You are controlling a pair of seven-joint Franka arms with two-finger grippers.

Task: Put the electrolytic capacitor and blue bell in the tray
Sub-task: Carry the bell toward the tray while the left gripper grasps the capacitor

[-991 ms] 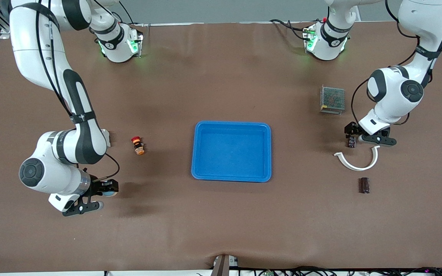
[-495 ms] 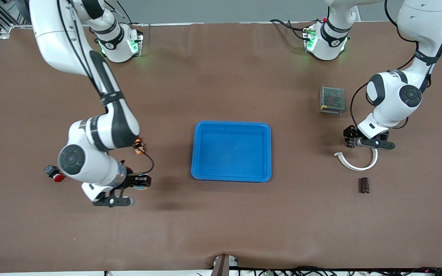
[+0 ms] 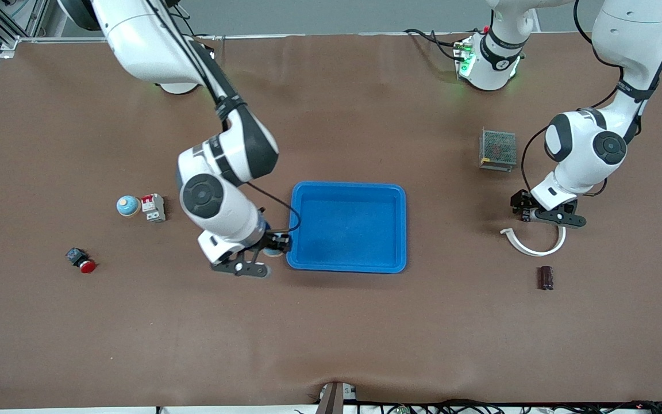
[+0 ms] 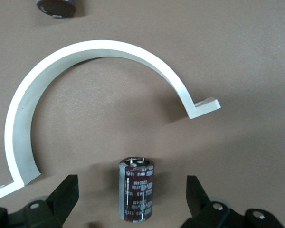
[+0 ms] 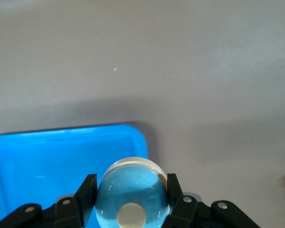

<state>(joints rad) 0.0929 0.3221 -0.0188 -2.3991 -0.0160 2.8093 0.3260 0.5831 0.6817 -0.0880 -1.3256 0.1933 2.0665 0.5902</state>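
The bright-blue tray lies mid-table. My right gripper is shut on a blue bell, a glossy blue dome with a pale base, and holds it over the tray's rim at the right arm's end. My left gripper hangs low and open toward the left arm's end of the table. In the left wrist view a dark-brown electrolytic capacitor lies on the table between its spread fingers, touching neither.
A white half-ring clamp lies beside the left gripper, with a second capacitor nearer the camera. A metal mesh box stands farther back. Toward the right arm's end sit another blue bell, a small breaker and a red push button.
The right arm has swung from its end of the table to the tray's edge, carrying the bell and uncovering the other bell, breaker and button. The left gripper shifted slightly.
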